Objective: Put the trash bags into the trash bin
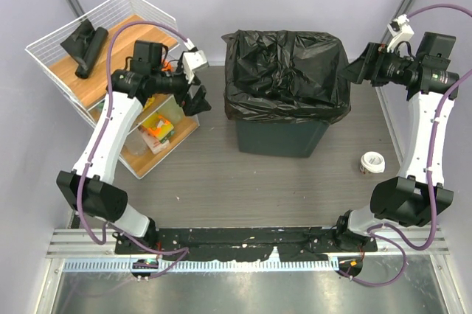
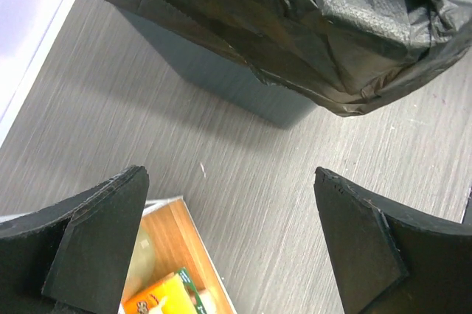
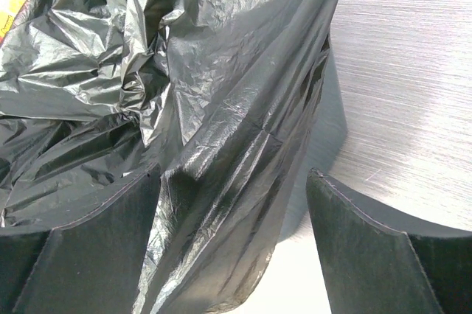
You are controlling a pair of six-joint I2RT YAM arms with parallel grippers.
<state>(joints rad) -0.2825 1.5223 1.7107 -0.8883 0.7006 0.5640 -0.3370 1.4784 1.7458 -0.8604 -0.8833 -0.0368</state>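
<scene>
Bin: the dark grey-green square plastic trash bin (image 1: 280, 138) stands in the middle of the grey wood-grain counter (image 1: 221, 181), between the two arms.
Lining sack: a large crinkled glossy black plastic trash bag (image 1: 286, 63) sits in the bin, its mouth turned out over the rim and hanging part-way down the walls.
Spare bags: a tight roll and a folded sheet of black plastic trash bags (image 1: 85, 45) lie on the upper wooden shelf of the white wire shelf rack (image 1: 51, 71) at the far left, well apart from the bin.
Left claw (image 1: 199, 100): spread wide with nothing between its fingers. It hangs above the counter just beside the rack's right edge, left of the bin and apart from the sack.
Right claw (image 1: 352, 71): spread wide and empty, level with the bin's rim, just beside the sack's right edge. Whether a finger touches the plastic cannot be told.
Lower shelf: colourful snack packets (image 1: 156, 130) lie here, beneath the left arm.
Counter, right: a small white tape roll (image 1: 372, 162) sits near the right arm, apart from the bin.
</scene>
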